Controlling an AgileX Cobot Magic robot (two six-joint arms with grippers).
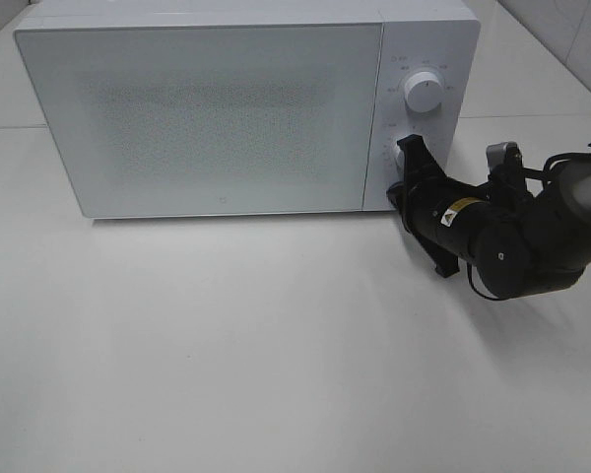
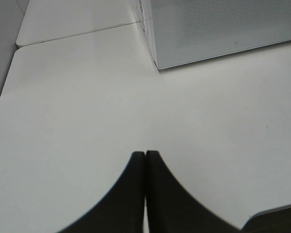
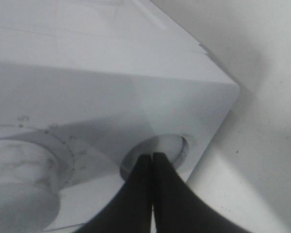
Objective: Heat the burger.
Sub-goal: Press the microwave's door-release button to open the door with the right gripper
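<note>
While the microwave (image 1: 207, 108) stands with its door (image 1: 197, 118) shut, the high view shows no burger; the door's dotted panel lets nothing inside be made out, so where the burger lies cannot be told. On the white panel to the right of the door sit an upper knob (image 1: 425, 92) and a lower button (image 1: 396, 156). Fine print rings the knob, too small to read. A tiny mark (image 1: 226, 201) low on the door is also too small to tell. The right gripper (image 1: 411, 148) reaches in from the right with its tips at the lower button, covering part of it. Its arm bears a yellow label (image 1: 465, 207) whose text cannot be read. The white table (image 1: 276, 345) lies bare in front.

From the left wrist, the left gripper (image 2: 145, 153) hangs above the table with its two dark fingers pressed together, holding nothing. The microwave's lower corner is well apart from it.

From the right wrist, the right fingers (image 3: 136, 194) are likewise pressed together, tips against the round lower button; whether they touch it cannot be told. Tick marks and blurred digits curve round the upper knob beside it, none legible.
</note>
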